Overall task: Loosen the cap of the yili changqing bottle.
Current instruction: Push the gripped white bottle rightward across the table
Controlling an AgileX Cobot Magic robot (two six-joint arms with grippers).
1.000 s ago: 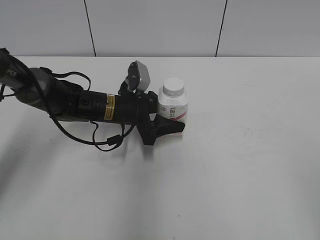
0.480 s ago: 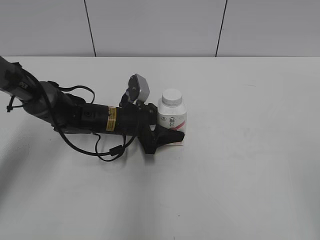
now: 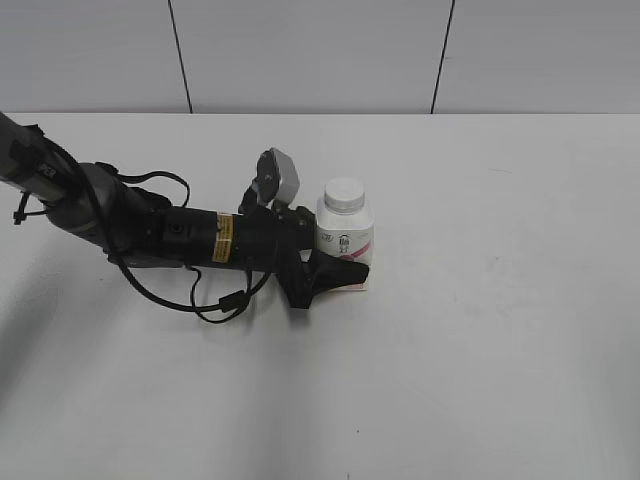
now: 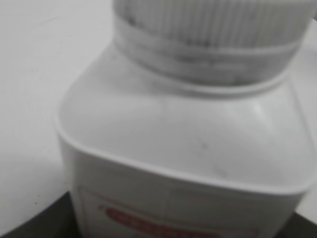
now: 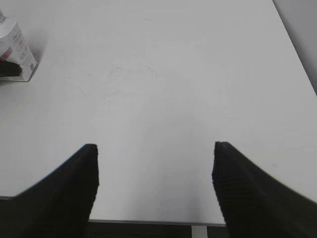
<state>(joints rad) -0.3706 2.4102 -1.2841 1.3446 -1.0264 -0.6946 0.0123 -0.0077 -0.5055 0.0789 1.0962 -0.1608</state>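
Note:
The yili changqing bottle (image 3: 345,238) stands upright on the white table, with its pink-red label facing the camera. Its white ribbed cap (image 3: 344,194) sits on the neck. My left gripper (image 3: 348,268) reaches in from the left and is shut on the bottle's lower body. In the left wrist view the bottle (image 4: 188,144) fills the frame, with the cap (image 4: 208,25) at the top and dark jaw edges at the bottom corners. My right gripper (image 5: 154,168) is open and empty, far from the bottle (image 5: 15,42), and does not show in the exterior view.
The white table (image 3: 500,330) runs to a grey panelled wall at the back. The left arm and its looped cables (image 3: 215,290) lie across the table's left half. The table's near edge (image 5: 148,220) shows below the right gripper.
Over the first half second the left gripper and the bottle moved down slightly together. Nothing has visibly moved since then.

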